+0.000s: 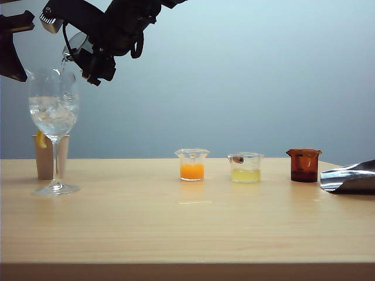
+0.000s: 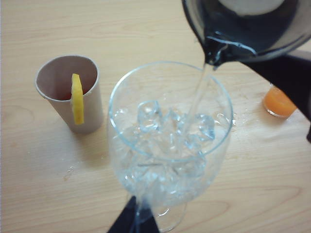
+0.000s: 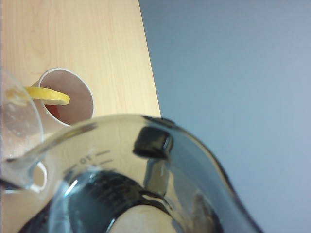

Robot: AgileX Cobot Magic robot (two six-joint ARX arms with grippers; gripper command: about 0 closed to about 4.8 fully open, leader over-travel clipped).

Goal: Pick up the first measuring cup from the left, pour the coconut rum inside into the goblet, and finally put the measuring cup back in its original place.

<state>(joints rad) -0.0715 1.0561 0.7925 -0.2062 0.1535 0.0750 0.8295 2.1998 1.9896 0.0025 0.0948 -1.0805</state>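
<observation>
Two arms | right pincer clamps tilted first measuring cup (pouring) over goblet | left pincer unclear

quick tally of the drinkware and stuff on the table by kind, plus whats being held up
measuring cups: 4 (smoky cup tipped in the right gripper, orange, yellow, amber)
goblet: 1
paper cup with lemon: 1
metal scoop: 1
total: 7

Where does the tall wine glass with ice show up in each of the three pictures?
Exterior view: the goblet stands far left on the table.
Left wrist view: seen from above, it fills the centre.
Right wrist view: only a rim sliver at the edge.
Shared landmark: the cardboard tube with lemon slice beside it.
</observation>
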